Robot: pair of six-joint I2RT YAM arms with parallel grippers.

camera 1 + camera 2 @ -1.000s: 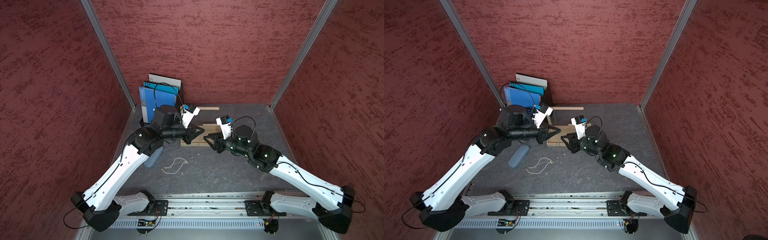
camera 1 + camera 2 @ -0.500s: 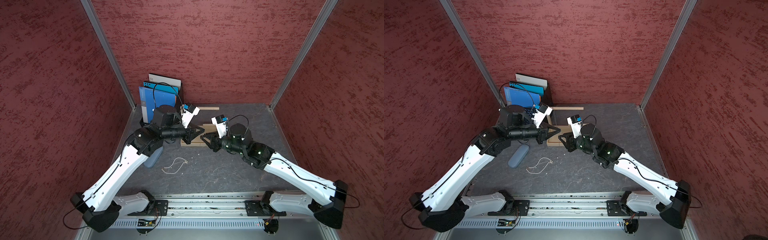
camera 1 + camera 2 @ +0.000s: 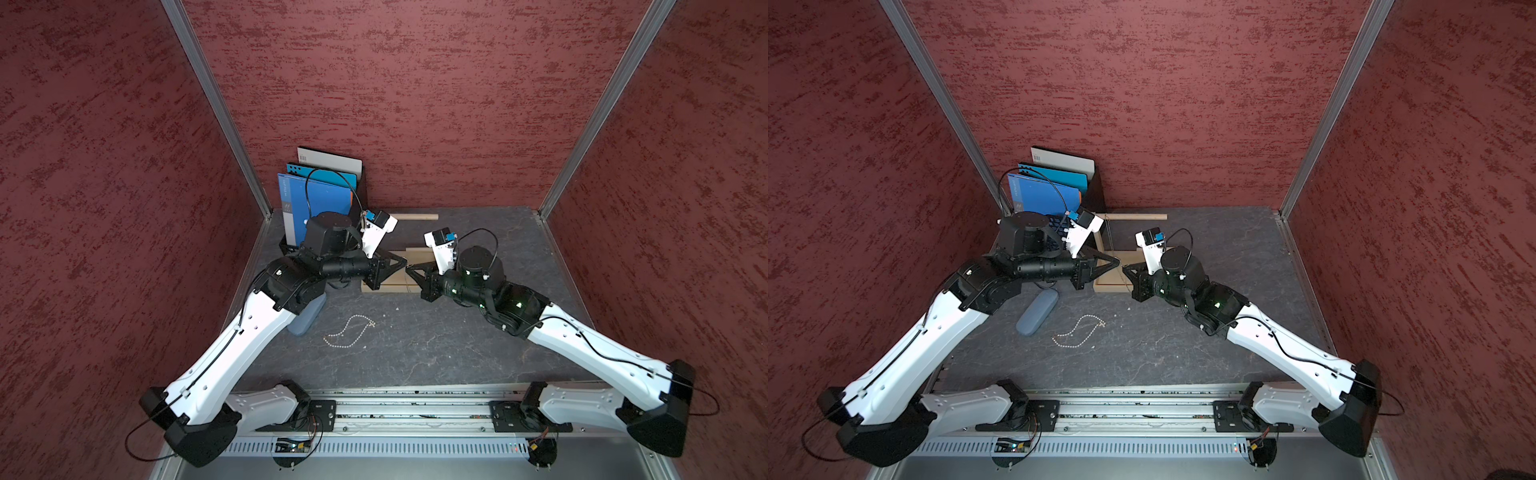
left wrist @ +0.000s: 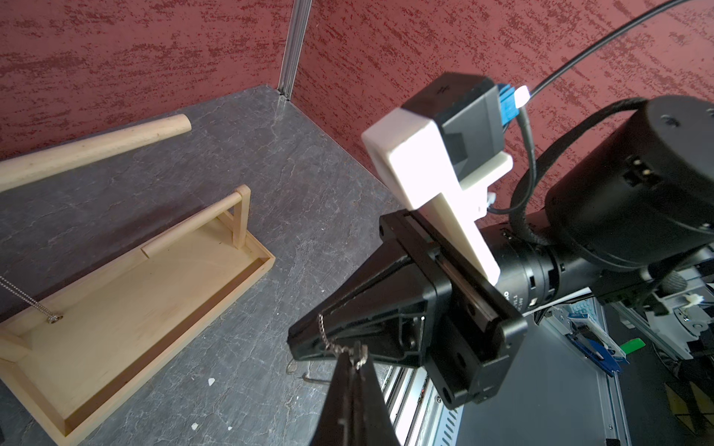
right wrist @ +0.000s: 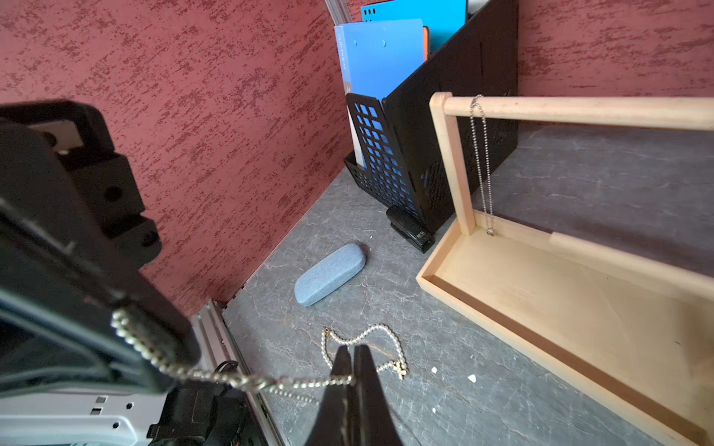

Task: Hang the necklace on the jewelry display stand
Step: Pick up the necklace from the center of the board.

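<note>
Left gripper (image 4: 351, 361): your left tool's fingers are pressed together, pinching the clasp end of the necklace (image 5: 181, 371). A small ring shows at the tips in the left wrist view.
Right gripper (image 5: 352, 361): your right tool's fingers are likewise pressed together, nipping the same chain further along.
Tips: in both top views the two tools point at each other, nearly meeting, above the stand's tray.
Necklace: a fine metal chain, drawn short between the two tips. It is off the table and apart from the crossbar. In the right wrist view you can see a slack strand sagging just below the taut one.
Jewelry display stand (image 5: 560, 293): pale wood, at the back of the table (image 3: 415, 345), just beside the file rack. The tray lies flat and the post (image 5: 454, 166) stands upright at the rack end.
Crossbar (image 5: 579, 111): runs level from the post top.
Lower rail (image 4: 193, 223): runs along the tray's back edge.
Silver ball chain (image 5: 483, 170): hangs on the crossbar near the post, straight down. Its ring end is at the tray floor, but you cannot confirm contact.
Pearl strand (image 5: 376, 328): lies loose on the table in front of the stand, apart from both tools.
Eyeglass case (image 5: 330, 274): blue-grey, flat on the table, near the pearl strand.
File rack (image 5: 386, 162): black mesh, in the back corner, holding blue folders (image 5: 378, 58) upright. A black stapler (image 5: 411, 229) sits at its foot.
</note>
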